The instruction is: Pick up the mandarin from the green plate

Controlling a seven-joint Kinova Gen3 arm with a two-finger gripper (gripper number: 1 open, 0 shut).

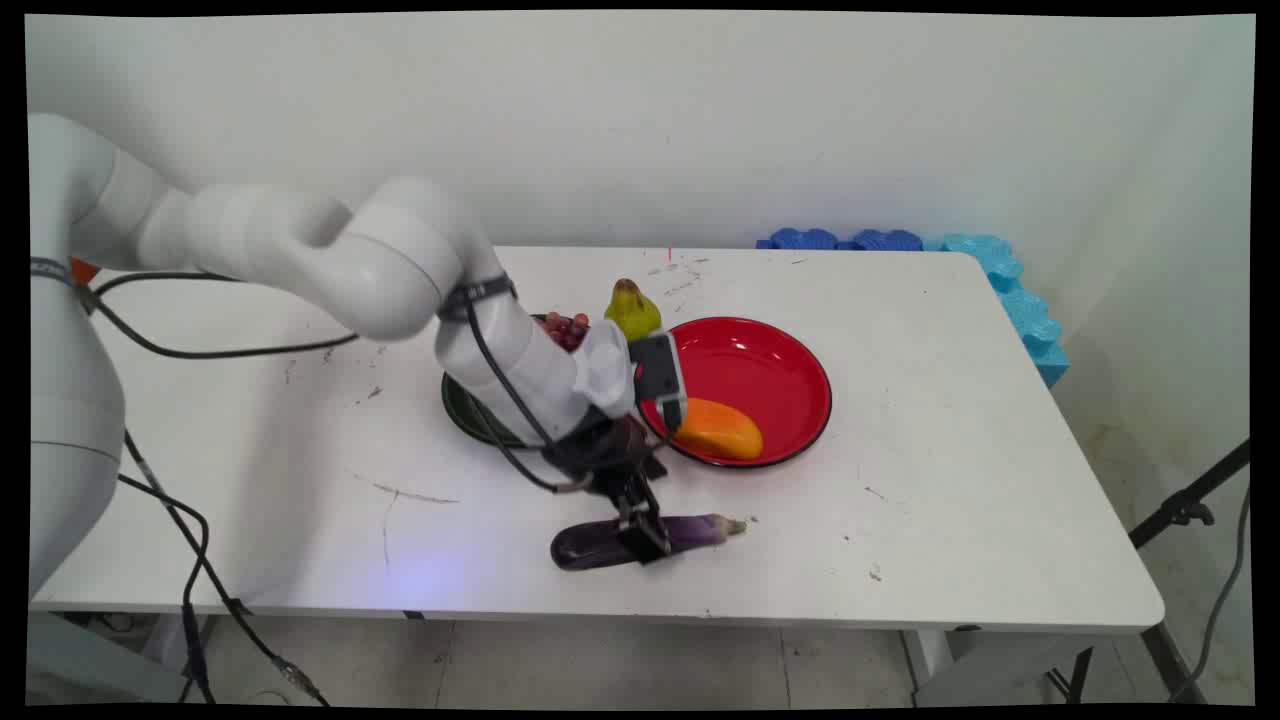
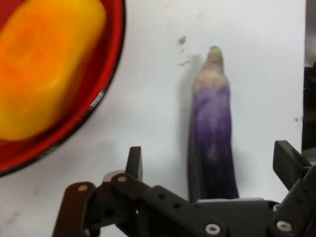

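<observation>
Jaws spread wide, gripper (image 2: 210, 163) low over the white table (image 1: 900, 520), straddling the purple eggplant (image 2: 213, 133) without clamping it; red plate (image 1: 790, 350) holding an orange fruit (image 1: 720, 428) sits just beside.

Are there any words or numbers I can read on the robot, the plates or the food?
None: no words, numbers or signs can be read anywhere.
The arm and gripper: no lettering shows.
The red plate, orange fruit, eggplant, pear, grapes and dark plate: plain, unlabelled.
The table: only scuffs.
</observation>
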